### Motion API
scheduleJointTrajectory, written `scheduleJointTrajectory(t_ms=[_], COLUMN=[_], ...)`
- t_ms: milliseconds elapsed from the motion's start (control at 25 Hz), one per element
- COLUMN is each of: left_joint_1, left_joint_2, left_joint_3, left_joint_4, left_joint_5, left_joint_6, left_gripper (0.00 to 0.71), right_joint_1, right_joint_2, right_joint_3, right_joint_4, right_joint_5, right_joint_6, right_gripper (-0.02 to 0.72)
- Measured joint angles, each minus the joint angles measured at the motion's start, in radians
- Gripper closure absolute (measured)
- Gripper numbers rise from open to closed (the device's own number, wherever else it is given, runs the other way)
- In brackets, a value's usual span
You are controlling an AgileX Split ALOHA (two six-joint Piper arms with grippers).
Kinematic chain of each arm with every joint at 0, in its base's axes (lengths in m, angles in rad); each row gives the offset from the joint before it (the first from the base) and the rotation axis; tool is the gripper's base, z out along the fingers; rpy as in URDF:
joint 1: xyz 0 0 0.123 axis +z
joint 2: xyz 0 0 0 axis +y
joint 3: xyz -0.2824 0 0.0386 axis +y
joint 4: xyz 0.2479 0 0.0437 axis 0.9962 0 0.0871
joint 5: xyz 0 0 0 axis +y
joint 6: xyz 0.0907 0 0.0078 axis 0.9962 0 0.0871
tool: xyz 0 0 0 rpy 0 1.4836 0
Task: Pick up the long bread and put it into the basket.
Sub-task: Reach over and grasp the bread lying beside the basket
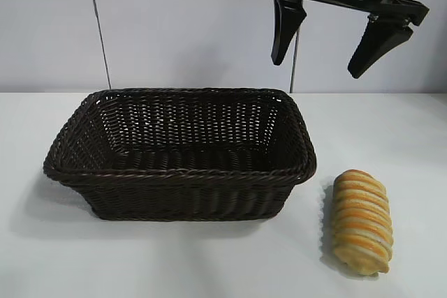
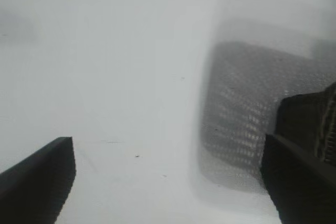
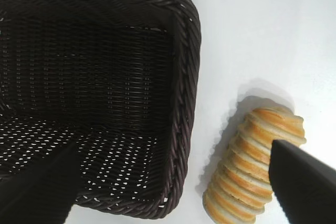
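Observation:
The long bread point(image 1: 361, 221), a ribbed golden-tan loaf, lies on the white table right of the basket point(image 1: 181, 172), a large dark brown wicker basket that holds nothing. My right gripper point(image 1: 316, 68) hangs open and empty high above the basket's right end and behind the bread. In the right wrist view the bread point(image 3: 252, 166) lies beside the basket's rim point(image 3: 186, 77), and the open gripper point(image 3: 170, 182) spans that rim. My left gripper point(image 2: 168, 182) is open and empty over the bare table, with the basket point(image 2: 247, 108) blurred beside it. It is out of the exterior view.
The white table point(image 1: 223, 263) stretches in front of the basket and bread. A pale wall point(image 1: 174, 26) stands behind the table.

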Motion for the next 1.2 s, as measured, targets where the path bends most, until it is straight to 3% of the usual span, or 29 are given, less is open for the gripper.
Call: scheduleJointTrajectory(t_ms=[320,600,760,1040,1200], left_joint_1=[-0.016,-0.234,-0.253,-0.253,-0.253], left_joint_2=[-0.348,-0.684,-0.874,-1.242,-1.405], left_joint_3=[0.0,0.051,0.213,0.605,0.746], left_joint_4=[0.027,0.042,0.072,0.071,0.068], left_joint_5=[0.026,0.042,0.033,-0.02,0.003], left_joint_6=[0.029,0.115,0.133,0.165,0.164], left_gripper=[0.016,0.016,0.016,0.016,0.016], right_joint_1=[0.0,0.0,0.0,0.0,0.0], right_joint_2=[0.0,0.0,0.0,0.0,0.0], right_joint_3=[0.0,0.0,0.0,0.0,0.0], right_joint_4=[0.0,0.0,0.0,0.0,0.0], right_joint_5=[-0.002,-0.022,-0.025,-0.039,-0.046], right_joint_6=[-0.031,-0.051,-0.056,-0.056,-0.061], right_gripper=[0.006,0.006,0.006,0.006,0.006])
